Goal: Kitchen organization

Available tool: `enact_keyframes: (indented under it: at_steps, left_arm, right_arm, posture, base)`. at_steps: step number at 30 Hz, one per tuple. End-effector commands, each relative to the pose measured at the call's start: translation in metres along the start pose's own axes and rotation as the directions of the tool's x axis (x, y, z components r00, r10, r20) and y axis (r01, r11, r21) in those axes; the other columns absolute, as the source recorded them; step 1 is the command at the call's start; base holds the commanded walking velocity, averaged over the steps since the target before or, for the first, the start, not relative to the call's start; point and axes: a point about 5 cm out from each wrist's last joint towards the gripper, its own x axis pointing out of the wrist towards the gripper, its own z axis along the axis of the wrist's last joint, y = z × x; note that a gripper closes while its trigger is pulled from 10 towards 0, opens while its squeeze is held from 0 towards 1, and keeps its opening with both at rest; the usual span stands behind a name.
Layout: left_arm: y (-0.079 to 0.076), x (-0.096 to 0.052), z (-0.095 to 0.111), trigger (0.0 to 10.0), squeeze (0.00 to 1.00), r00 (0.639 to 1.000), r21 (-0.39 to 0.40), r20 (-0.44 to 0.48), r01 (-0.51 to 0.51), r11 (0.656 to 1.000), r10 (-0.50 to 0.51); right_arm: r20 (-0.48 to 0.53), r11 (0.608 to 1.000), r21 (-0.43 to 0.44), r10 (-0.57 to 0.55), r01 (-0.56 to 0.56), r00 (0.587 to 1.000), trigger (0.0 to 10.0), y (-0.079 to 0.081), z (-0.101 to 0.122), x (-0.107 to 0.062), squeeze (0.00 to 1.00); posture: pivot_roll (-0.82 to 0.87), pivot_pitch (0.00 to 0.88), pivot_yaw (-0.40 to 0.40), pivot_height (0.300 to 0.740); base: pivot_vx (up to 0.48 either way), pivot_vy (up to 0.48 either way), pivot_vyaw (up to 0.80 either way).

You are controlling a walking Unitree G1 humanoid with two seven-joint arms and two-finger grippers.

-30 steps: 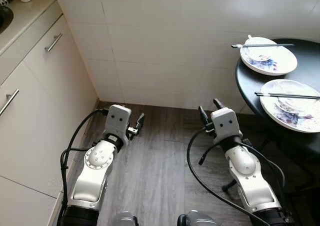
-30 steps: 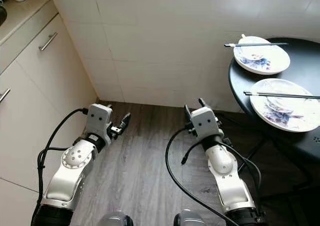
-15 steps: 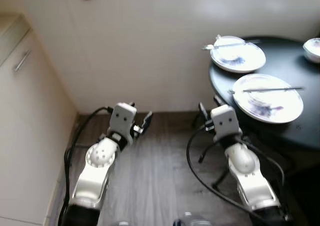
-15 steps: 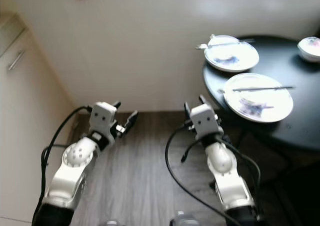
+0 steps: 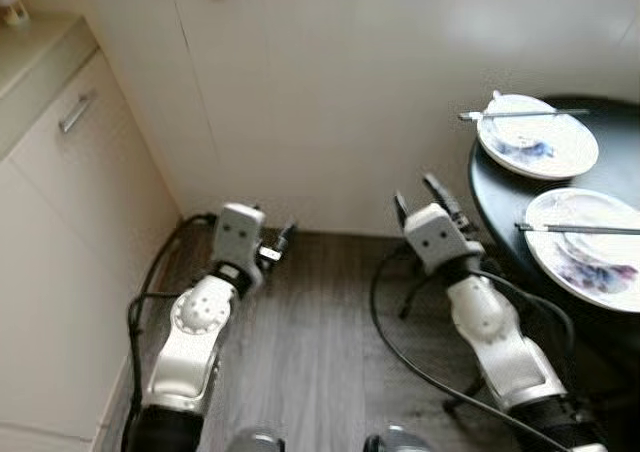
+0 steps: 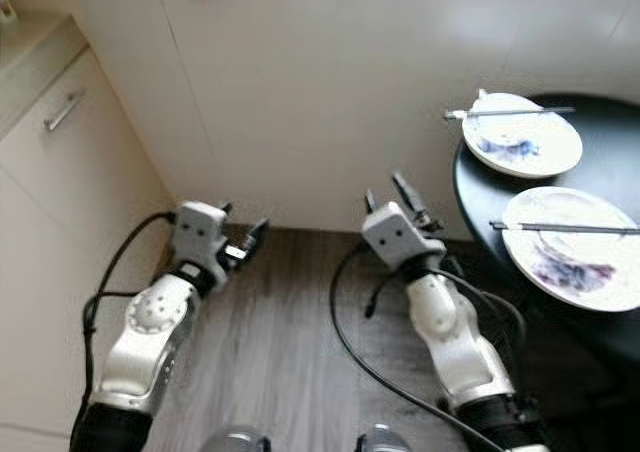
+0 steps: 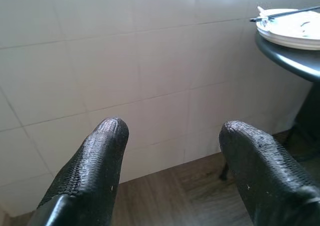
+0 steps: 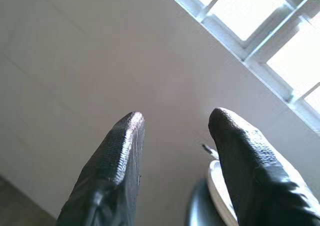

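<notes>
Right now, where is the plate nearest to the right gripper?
In the left eye view, the near plate lies on the black round table at the robot's right, chopsticks across it, just beyond the open right gripper.

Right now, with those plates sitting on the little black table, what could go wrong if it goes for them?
Two risks, as I judge them. The near plate lies close to the edge of the black table, so a nudge from the open right pincer could push it off. Loose chopsticks rest across it, and another pair across the far plate; tilting either plate could let them roll off.
</notes>
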Motion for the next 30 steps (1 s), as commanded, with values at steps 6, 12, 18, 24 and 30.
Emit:
enact_keyframes:
  at_steps: [6, 12, 18, 24, 30]
  left_arm:
    - [-0.002, 0.001, 0.000, 10.0, 0.00, 1.000, 0.018, 0.007, 0.019, 1.000, -0.019]
    - [-0.003, 0.002, 0.001, 10.0, 0.00, 1.000, 0.015, 0.011, 0.022, 1.000, -0.023]
    - [-0.002, 0.002, 0.001, 10.0, 0.00, 1.000, 0.003, 0.017, 0.017, 1.000, -0.017]
    - [0.001, 0.002, -0.001, 10.0, 0.00, 1.000, -0.030, 0.007, -0.001, 1.000, 0.001]
    - [0.003, 0.003, -0.002, 10.0, 0.00, 1.000, -0.041, 0.001, -0.010, 0.999, 0.010]
  right_arm:
    - [-0.097, 0.998, 0.044, -0.032, 0.036, 0.995, 10.0, -0.002, -0.012, 0.000, 0.00]
    - [-0.115, 0.999, -0.037, -0.043, 0.039, 0.992, 10.0, -0.006, -0.016, 0.002, 0.00]
    - [-0.078, 0.994, -0.112, -0.007, -0.002, 0.997, 10.0, -0.001, -0.013, 0.003, 0.00]
    - [-0.073, 0.993, -0.113, 0.013, -0.021, 0.997, 10.0, 0.003, -0.011, 0.002, 0.00]
    - [-0.060, 0.997, -0.072, 0.004, -0.008, 0.998, 10.0, 0.001, -0.009, 0.002, 0.00]
  posture:
    - [0.08, 0.000, -0.019, 0.740]
    - [0.08, 0.000, -0.021, 0.740]
    - [0.08, 0.000, -0.022, 0.740]
    - [0.08, 0.000, -0.022, 0.740]
    - [0.08, 0.000, -0.021, 0.740]
  base:
    - [0.000, 0.000, -0.27]
    - [0.000, 0.000, -0.80]
    - [0.000, 0.000, -0.57]
    - [0.000, 0.000, 0.00]
    - [0.000, 0.185, 0.00]
